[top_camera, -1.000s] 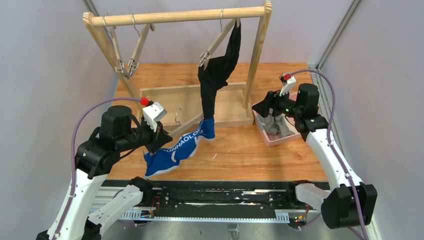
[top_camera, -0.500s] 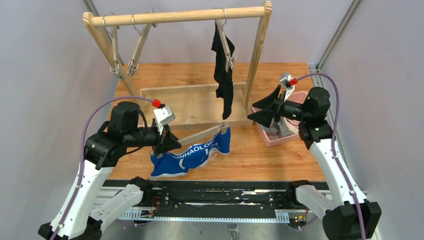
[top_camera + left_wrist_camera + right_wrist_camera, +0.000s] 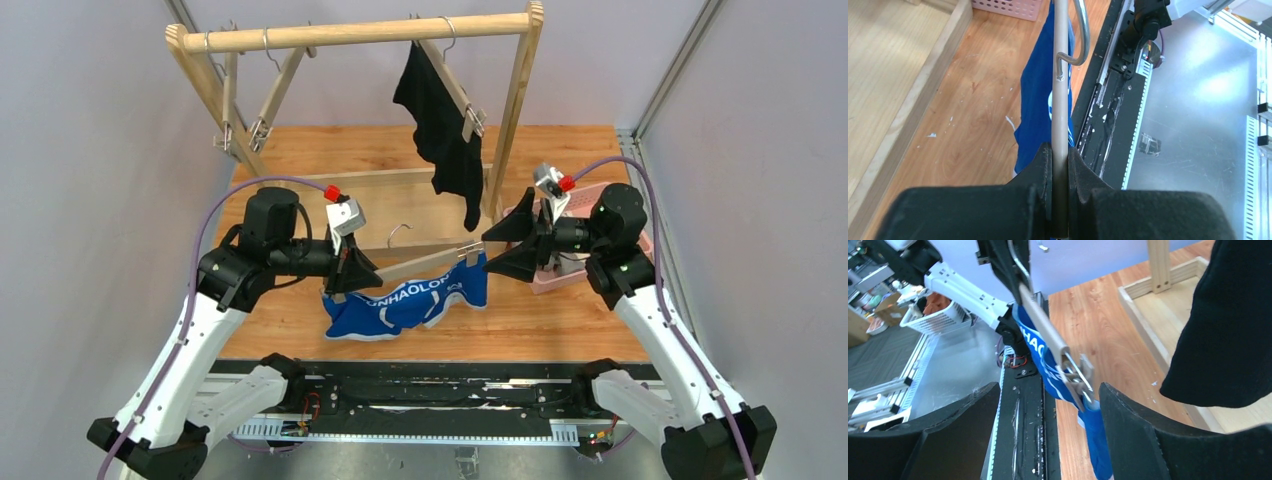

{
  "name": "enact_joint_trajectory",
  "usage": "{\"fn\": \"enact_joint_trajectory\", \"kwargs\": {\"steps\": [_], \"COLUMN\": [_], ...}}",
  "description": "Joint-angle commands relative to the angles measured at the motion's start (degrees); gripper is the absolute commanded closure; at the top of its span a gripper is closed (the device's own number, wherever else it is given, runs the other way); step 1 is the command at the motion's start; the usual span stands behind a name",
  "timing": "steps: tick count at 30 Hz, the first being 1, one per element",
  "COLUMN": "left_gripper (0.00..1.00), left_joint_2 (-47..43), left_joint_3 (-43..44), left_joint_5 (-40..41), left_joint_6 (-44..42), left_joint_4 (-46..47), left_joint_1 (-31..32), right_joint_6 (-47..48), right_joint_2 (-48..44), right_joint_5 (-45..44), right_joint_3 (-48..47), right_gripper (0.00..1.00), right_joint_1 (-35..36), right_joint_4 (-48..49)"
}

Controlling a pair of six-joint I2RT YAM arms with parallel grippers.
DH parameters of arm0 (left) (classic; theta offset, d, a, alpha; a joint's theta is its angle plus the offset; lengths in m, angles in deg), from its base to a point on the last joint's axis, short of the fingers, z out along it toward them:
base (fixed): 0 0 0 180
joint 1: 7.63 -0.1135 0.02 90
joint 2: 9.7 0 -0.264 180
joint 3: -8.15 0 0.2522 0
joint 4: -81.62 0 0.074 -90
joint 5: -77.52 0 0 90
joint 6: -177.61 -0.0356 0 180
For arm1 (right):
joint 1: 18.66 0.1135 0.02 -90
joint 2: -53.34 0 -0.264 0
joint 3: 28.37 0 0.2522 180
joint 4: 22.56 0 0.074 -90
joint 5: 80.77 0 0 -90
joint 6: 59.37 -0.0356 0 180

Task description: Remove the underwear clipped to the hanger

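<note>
At the left, the left gripper (image 3: 362,272) is clenched on the hanger (image 3: 420,265), holding it out over the table (image 3: 560,320). The blue briefs (image 3: 405,305) dangle below, pinned by the clip (image 3: 470,252) at its right end. The right gripper (image 3: 490,252) gapes astride that clip and should squeeze its levers squarely, not the cloth. Room is tight, with the black briefs (image 3: 440,130) and rack post (image 3: 512,110) just behind and the pink basket (image 3: 560,282) close by.
</note>
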State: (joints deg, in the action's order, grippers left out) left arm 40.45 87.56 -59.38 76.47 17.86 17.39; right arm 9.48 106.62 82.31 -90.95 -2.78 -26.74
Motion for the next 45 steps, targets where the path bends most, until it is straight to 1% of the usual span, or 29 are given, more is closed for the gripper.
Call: {"fn": "enact_joint_trajectory", "kwargs": {"steps": [1,7,14,21,29,31,37,45], "left_gripper": [1.0,1.0,1.0,1.0,1.0,1.0,1.0,1.0], "left_joint_2": [0.38,-0.08,-1.03,-2.84,-3.39,-3.39,-2.68,-2.24], "left_joint_3": [0.13,0.57,0.28,-0.97,-0.53,-0.24,0.85,0.93], "left_joint_5": [-4.13,-5.22,-7.11,-6.63,-7.17,-7.07,-7.37,-7.36], "left_joint_6": [0.32,0.23,0.27,1.42,1.73,1.8,1.39,1.81], "left_joint_4": [3.85,3.83,3.86,4.01,3.95,3.93,3.92,4.92], "left_joint_1": [0.39,0.41,0.39,0.4,0.39,0.39,0.43,0.39], "right_joint_6": [2.61,3.12,3.6,7.88,11.74,11.16,6.61,6.37], "right_joint_2": [1.34,4.05,6.03,4.26,2.67,3.38,4.96,6.11], "right_joint_5": [0.96,-0.16,-0.14,-1.23,-3.37,-3.17,-2.49,-2.91], "right_joint_3": [-1.72,-2.75,-4.39,-8.45,-9.13,-8.91,-6.72,-5.76], "right_gripper": [0.28,0.31,0.32,0.32,0.32,0.32,0.33,0.35], "right_joint_1": [3.6,5.99,7.06,7.06,7.06,7.06,7.3,8.15], "right_joint_4": [-0.2,0.59,0.95,-4.7,-8.66,-8.09,-2.39,-1.98]}}
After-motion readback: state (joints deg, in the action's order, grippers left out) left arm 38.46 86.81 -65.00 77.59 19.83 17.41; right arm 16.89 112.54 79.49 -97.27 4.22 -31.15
